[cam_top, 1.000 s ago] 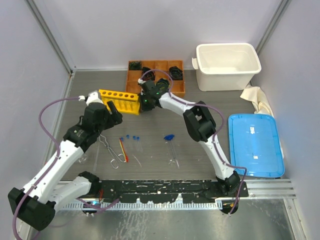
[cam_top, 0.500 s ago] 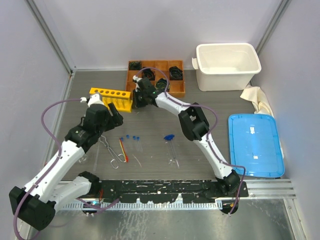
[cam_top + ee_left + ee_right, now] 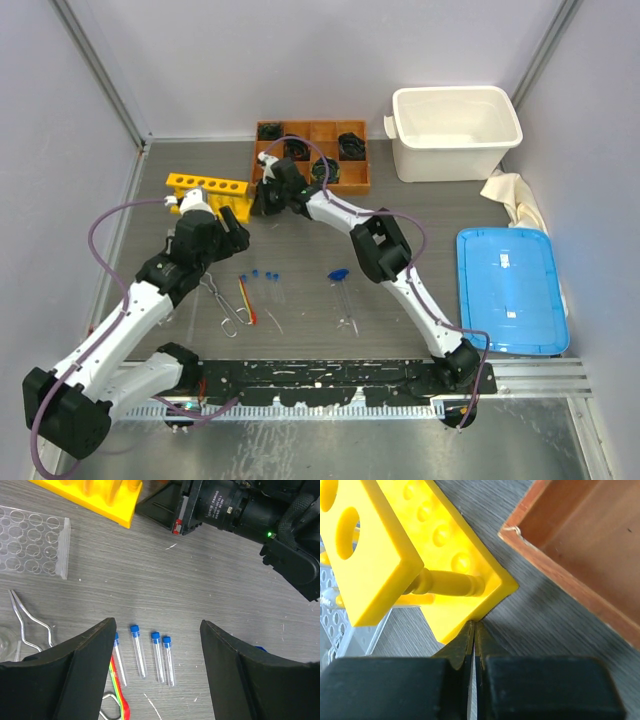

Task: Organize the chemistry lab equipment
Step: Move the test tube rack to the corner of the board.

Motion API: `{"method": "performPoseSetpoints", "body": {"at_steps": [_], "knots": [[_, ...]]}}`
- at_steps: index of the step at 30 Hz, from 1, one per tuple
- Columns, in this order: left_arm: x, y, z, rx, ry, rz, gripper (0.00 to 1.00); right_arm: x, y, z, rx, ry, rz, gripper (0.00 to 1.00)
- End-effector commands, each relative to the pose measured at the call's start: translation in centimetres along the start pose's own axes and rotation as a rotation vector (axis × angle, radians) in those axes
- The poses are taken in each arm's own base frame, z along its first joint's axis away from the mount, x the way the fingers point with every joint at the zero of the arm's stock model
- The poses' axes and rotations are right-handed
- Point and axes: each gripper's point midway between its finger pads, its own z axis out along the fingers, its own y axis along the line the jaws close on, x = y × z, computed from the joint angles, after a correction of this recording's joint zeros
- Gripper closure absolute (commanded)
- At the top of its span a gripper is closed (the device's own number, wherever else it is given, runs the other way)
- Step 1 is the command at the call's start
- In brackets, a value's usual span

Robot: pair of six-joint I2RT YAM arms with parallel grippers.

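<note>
Apparently mid-nudge on the yellow tube rack [image 3: 445,535], base corner touching the tips of the shut, empty right tool [image 3: 473,625], left tool [image 3: 156,624] wide open and empty over the blue-capped test tubes [image 3: 158,657]; next, likely, closing it by the rack.

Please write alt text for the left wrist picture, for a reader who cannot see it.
The open left tool hangs over four blue-capped tubes lying on the grey table. Beyond them are a yellow rack and the right arm.
</note>
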Motion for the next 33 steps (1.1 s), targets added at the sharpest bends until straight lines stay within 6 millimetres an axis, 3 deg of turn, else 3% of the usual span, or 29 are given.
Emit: {"method": "performPoseSetpoints", "body": {"at_steps": [1,10,15,19,23,25,27,29,30,33], "knots": [[-1.2,-1.1,0.5,0.049,-0.065,-0.012,0.3,0.3,0.2,1.6,-0.027,-0.025,-0.032,0.93],[-0.5,-0.3,1.9,-0.005,-0.045,0.001,0.3,-1.1,-0.3,2.4,-0.007,-0.092,-0.058,0.92],[-0.8,0.1,2.1,-0.025,-0.075,0.001,0.3,-1.0,-0.9,1.4,0.029,-0.112,-0.08,0.82],[-1.9,0.1,1.8,-0.033,-0.117,-0.008,0.3,-1.2,-0.8,-0.9,0.078,-0.115,-0.077,0.58],[-3.7,0.4,1.4,-0.067,-0.177,-0.007,0.31,-2.2,-0.4,-5.7,0.166,-0.153,-0.094,0.54],[-4.9,1.0,1.3,-0.123,-0.212,-0.001,0.39,-3.1,0.0,-8.8,0.225,-0.179,-0.101,0.54],[-5.8,2.0,1.5,-0.201,-0.238,0.009,0.63,-2.8,0.5,-11.2,0.245,-0.181,-0.105,0.55],[-6.4,3.0,2.1,-0.277,-0.227,0.018,0.94,-2.9,0.8,-13.4,0.266,-0.199,-0.09,0.55],[-6.8,3.3,2.5,-0.304,-0.219,0.026,0.99,-2.5,0.9,-14.2,0.276,-0.195,-0.078,0.55],[-8.1,3.8,4.3,-0.37,-0.191,0.058,1.0,-1.9,2.0,-16.1,0.25,-0.199,-0.038,0.56]]}}
